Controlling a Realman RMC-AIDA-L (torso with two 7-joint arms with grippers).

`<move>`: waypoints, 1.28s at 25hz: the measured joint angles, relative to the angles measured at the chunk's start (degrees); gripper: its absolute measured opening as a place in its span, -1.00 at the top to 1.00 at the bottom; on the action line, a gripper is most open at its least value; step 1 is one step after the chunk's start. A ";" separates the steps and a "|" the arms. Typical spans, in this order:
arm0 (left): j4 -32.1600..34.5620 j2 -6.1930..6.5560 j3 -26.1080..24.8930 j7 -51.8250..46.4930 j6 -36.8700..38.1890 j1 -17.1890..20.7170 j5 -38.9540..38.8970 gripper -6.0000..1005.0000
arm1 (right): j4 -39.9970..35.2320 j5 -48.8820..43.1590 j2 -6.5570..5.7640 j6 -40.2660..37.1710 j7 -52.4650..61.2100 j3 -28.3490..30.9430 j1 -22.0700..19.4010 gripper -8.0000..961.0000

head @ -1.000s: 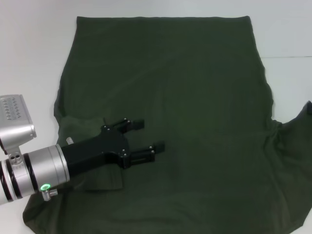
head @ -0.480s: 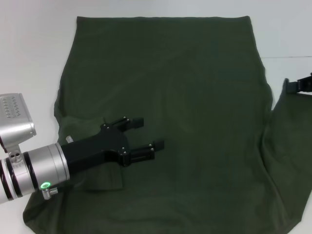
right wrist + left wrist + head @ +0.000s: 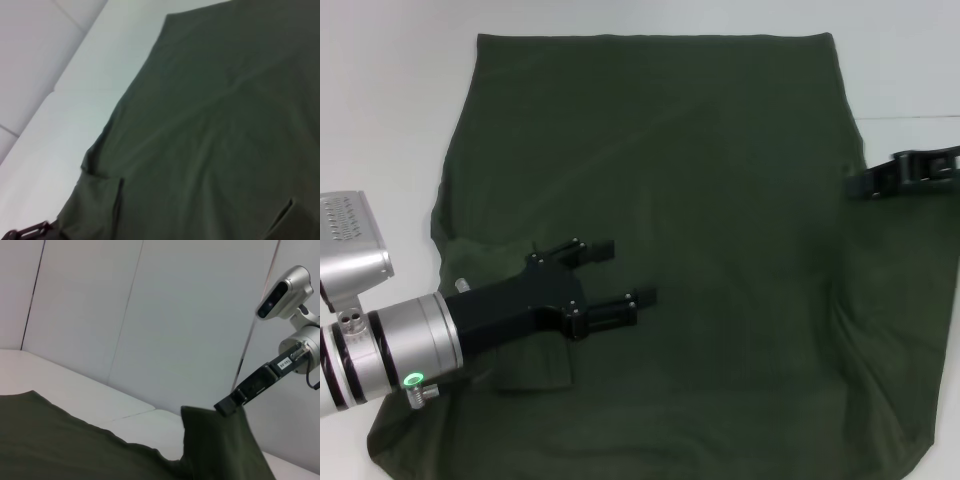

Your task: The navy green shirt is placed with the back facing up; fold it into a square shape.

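The navy green shirt (image 3: 690,200) lies spread on the white table, filling most of the head view. My left gripper (image 3: 625,272) rests low over the shirt's near-left part, open, with nothing between its fingers. My right gripper (image 3: 868,184) comes in from the right edge and is shut on the shirt's right side, which it holds raised and drawn inward over the body. The left wrist view shows that gripper (image 3: 227,406) pinching a lifted flap of the shirt (image 3: 220,445). In the right wrist view the shirt (image 3: 215,120) lies flat below.
White table (image 3: 390,110) surrounds the shirt on the left, far side and right. A folded-in sleeve flap (image 3: 532,368) lies beneath my left arm (image 3: 390,345). Pale wall panels (image 3: 150,315) stand behind the table.
My right gripper has come in from the right edge, moving left with the shirt's right side lifted and pulled inward. The left arm has not moved.
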 joint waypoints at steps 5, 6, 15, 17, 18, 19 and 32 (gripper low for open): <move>0.00 0.05 -0.15 -0.02 -0.05 0.00 -0.02 -0.81 | 2.81 0.06 1.62 1.87 -0.28 -4.00 2.17 0.80; 0.00 0.08 -0.18 -0.01 -0.06 0.01 -0.03 -0.81 | 3.40 0.05 1.84 2.49 -0.21 -5.17 2.59 0.80; 0.01 0.09 -0.52 0.19 -0.09 0.36 -0.02 -0.81 | 3.72 -0.56 1.42 3.72 2.63 -8.23 2.88 0.14; 0.01 0.09 -0.51 0.27 -0.08 0.36 -0.03 -0.81 | 3.62 -0.42 0.82 3.45 3.16 -7.73 1.61 -0.03; 0.01 0.10 -0.52 0.31 -0.09 0.37 -0.03 -0.81 | 3.51 -0.37 0.54 3.37 3.37 -7.41 0.87 -0.11; 0.01 0.09 -0.52 0.35 -0.08 0.37 -0.02 -0.81 | 3.38 -0.28 0.40 3.35 3.52 -7.14 0.27 -0.19; 0.00 0.00 -0.16 0.38 0.16 -0.22 -0.02 -0.81 | 3.12 -0.64 -2.68 3.02 6.05 -3.94 -8.87 -0.53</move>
